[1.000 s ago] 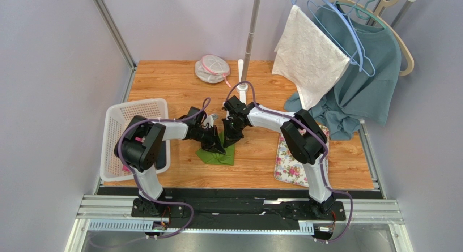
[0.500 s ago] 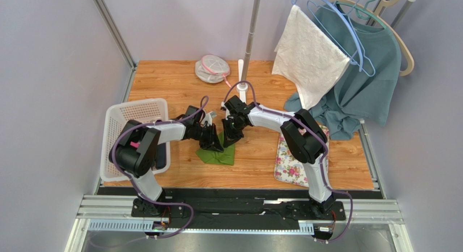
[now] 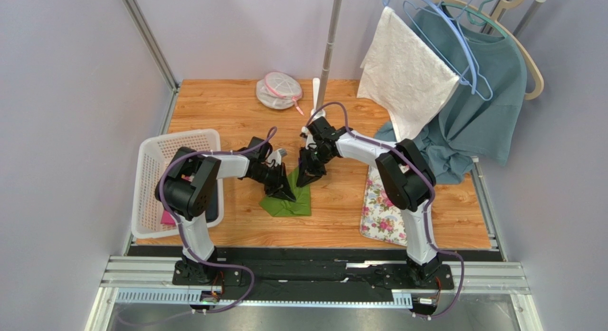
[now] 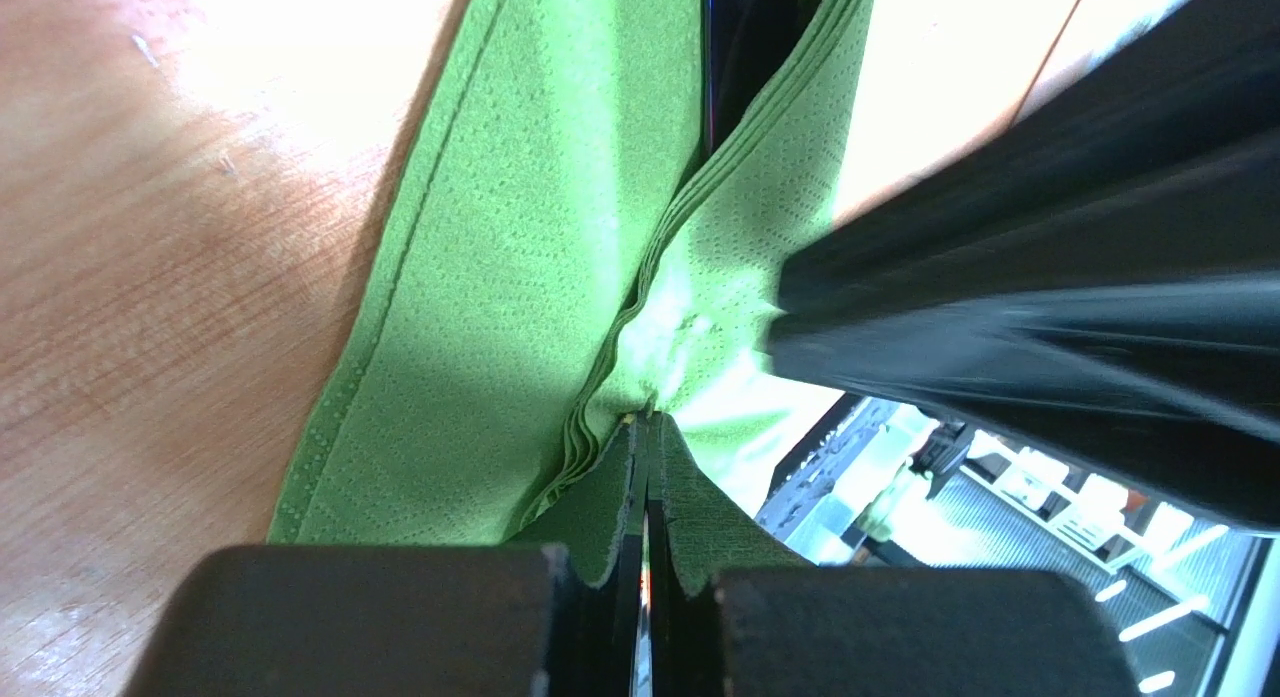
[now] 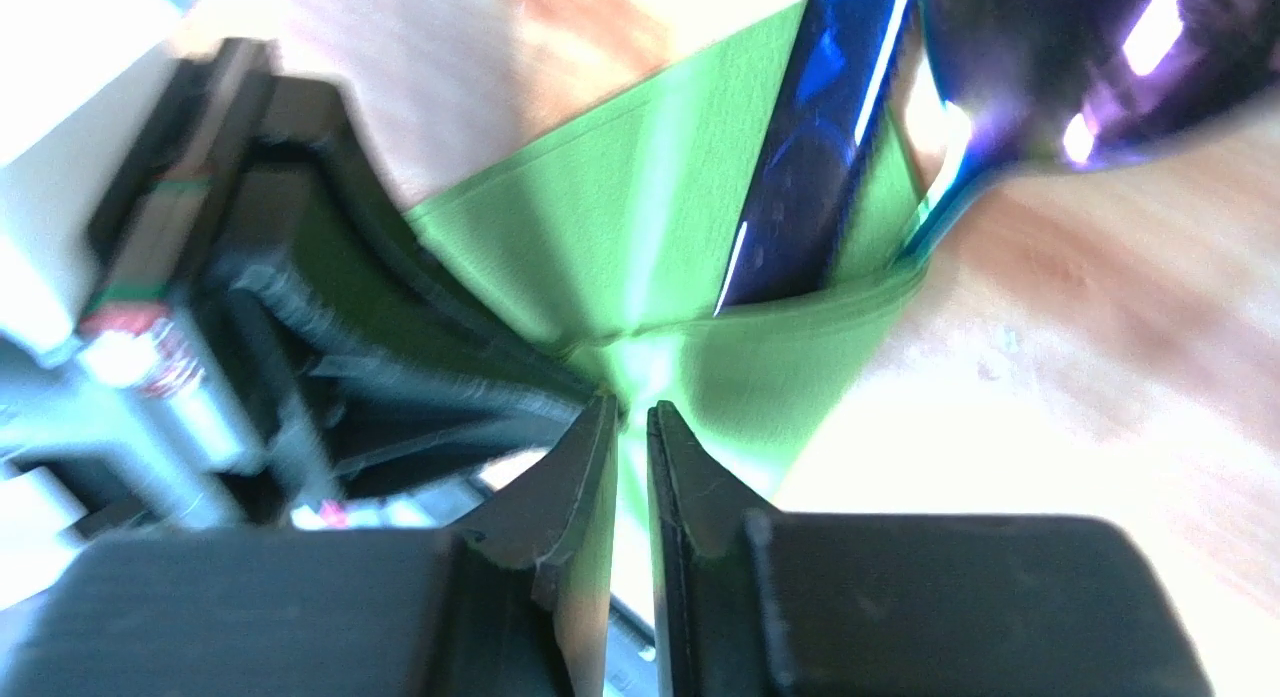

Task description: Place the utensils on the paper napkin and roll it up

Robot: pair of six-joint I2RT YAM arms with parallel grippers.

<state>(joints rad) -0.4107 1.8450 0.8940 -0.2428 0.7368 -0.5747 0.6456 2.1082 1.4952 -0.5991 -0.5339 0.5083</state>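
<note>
The left claw [image 4: 648, 427] is shut tight and pinches a fold of the paper napkin [image 4: 511, 277]. The green paper bunches up right at its tips. The rest of the sheet spreads out in front of it on the worktop [image 4: 135, 277]. The right claw [image 5: 631, 420] comes in from the other side, so the two claws nearly meet nose to nose over the napkin. Its two fingers stand a tiny bit apart. The napkin's folded edge sits right at their tips, but I cannot tell if they touch it.

The utensils [image 5: 819, 142] lie just past the right claw's tips. They are tucked under a flap of the napkin, and their shiny blue and purple ends stick out beyond the paper. So I think the putting-on part is done and the rolling is only at its start.

The napkin is thin, soft and very light. It has a few layers, and they can slide over each other or rip if a claw pulls hard. The best place to hold looks like the folded edge, close to the utensils, with all the layers pinched at once. The utensils are hard, smooth and slippery. They will not bend, so the paper can roll round them. But they could slip out of the open end if the roll tips.
</note>
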